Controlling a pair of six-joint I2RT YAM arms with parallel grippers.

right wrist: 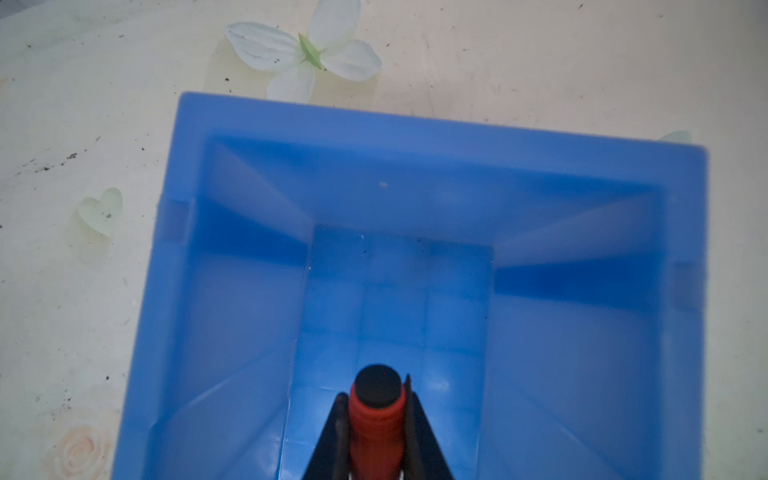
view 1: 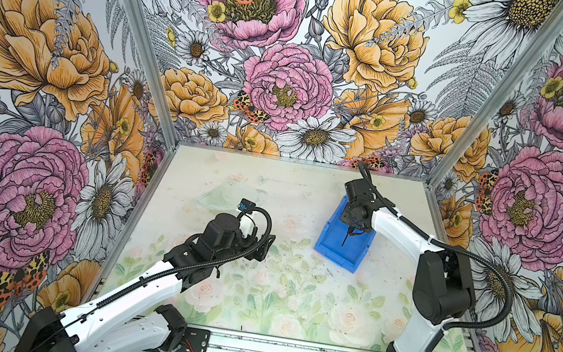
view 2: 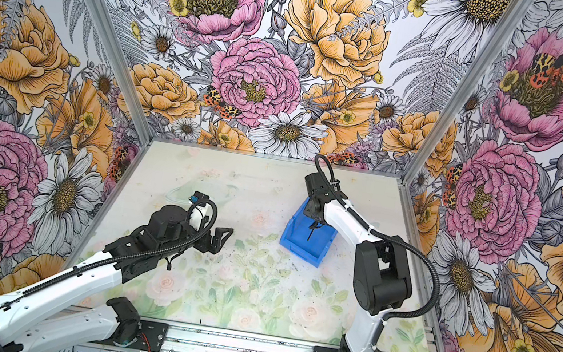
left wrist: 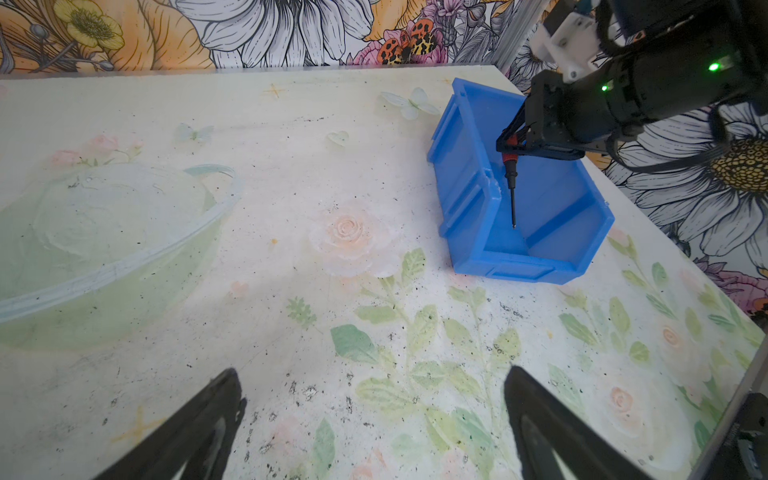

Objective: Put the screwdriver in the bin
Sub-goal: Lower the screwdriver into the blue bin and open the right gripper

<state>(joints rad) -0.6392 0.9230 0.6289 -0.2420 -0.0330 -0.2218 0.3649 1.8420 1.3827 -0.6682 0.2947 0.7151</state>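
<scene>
Item: screwdriver [left wrist: 510, 174], pinched by my right gripper [left wrist: 513, 145], hanging tip-down over the far-right bin [left wrist: 519, 266]; release step, so next I part the jaws.

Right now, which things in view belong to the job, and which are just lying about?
Job: screwdriver, tip down in the shut right hand; bin under it.
Not the job: left hand, open and empty, apart from the bin; the table's flower and bowl, which look printed.
</scene>
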